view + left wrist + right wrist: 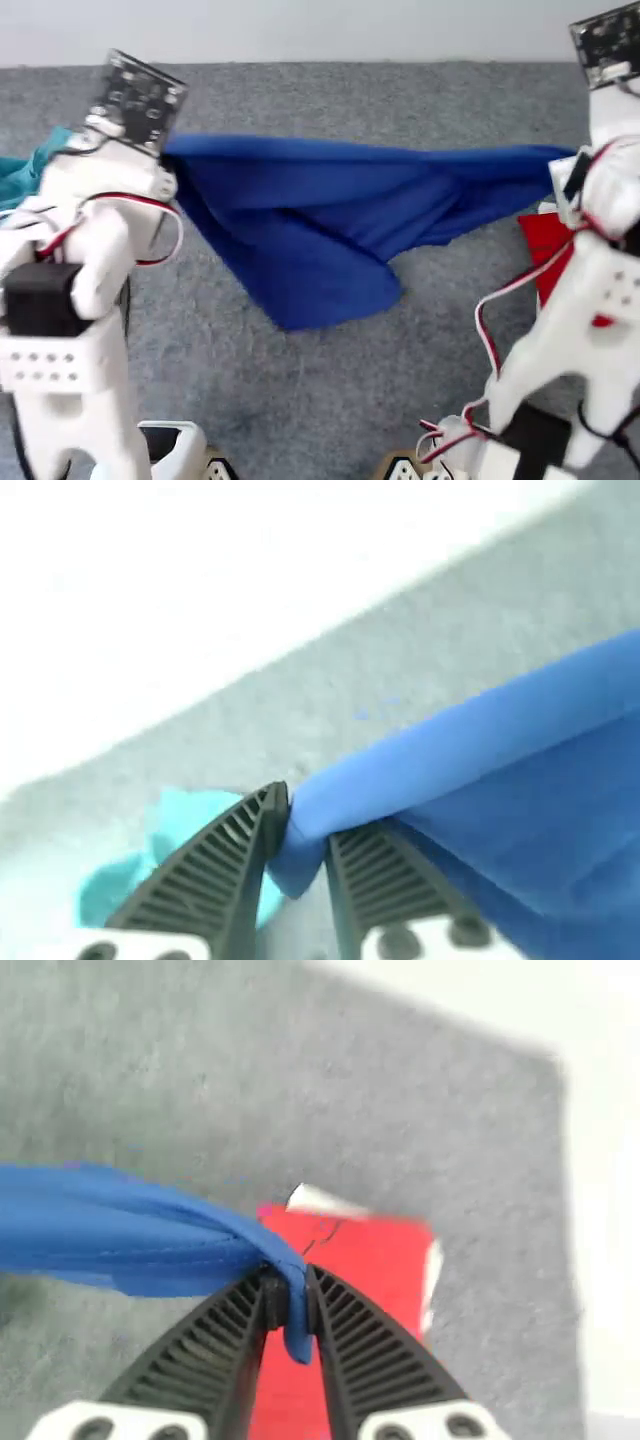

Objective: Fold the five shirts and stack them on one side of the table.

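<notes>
A blue shirt [320,215] hangs stretched between both arms above the grey table, its middle sagging to a point near the table's centre. My left gripper [298,830] is shut on one end of the blue shirt [480,770], at the left of the high view. My right gripper [290,1305] is shut on the other end of the blue shirt [120,1230], at the right. A red shirt [350,1260] lies folded on the table under the right gripper and appears as the red shirt [548,255] beside the right arm. A teal shirt [165,850] lies below the left gripper.
The teal shirt [30,170] sits at the table's far left edge. Grey felt [300,400] covers the table, with bare room in front of the hanging shirt. A white wall [320,30] borders the far edge.
</notes>
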You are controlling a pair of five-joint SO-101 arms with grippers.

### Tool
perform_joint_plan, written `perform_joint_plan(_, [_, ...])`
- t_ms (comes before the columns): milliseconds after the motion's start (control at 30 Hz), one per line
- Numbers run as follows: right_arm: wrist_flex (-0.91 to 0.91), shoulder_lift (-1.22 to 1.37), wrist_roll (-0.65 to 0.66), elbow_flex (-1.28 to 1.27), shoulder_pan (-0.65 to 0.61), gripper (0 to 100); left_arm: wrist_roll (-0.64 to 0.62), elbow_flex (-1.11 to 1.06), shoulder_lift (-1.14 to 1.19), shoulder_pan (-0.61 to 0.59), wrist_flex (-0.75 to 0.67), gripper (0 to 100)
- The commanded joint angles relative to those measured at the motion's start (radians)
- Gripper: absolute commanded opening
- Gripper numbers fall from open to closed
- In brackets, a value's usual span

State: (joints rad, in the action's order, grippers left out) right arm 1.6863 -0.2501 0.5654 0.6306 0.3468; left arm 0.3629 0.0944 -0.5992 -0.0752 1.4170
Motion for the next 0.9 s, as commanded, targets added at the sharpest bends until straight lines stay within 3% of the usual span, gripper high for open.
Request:
perform_joint_plan(0, [-0.122, -0.094, 0.011, 0.049, -0.001, 0.9, 0.009, 0.145, -0.026, -0.048, -0.009, 1])
perform_joint_plan(267, [-0.412, -0.206, 0.011, 0.049, -0.001, 0.9, 0.012, 0.294, -0.032, -0.123, -0.178, 1])
perform_joint_plan(433, [-0.443, -0.219, 0.071, 0.048, -0.001, 0.9, 0.061, 0.295, -0.032, -0.124, -0.114, 1])
perform_joint_plan(667, [-0.177, -0.206, 0.181, 0.037, -0.065, 0.9, 0.075, 0.268, -0.023, -0.120, 0.203, 1])
perform_joint_plan(767, [-0.013, -0.173, 0.235, 0.014, -0.108, 0.9, 0.183, 0.131, -0.031, -0.103, 0.344, 1])
perform_joint_plan(867, [0.108, -0.119, 0.238, -0.020, -0.122, 0.9, 0.261, -0.102, -0.048, -0.107, 0.338, 1])
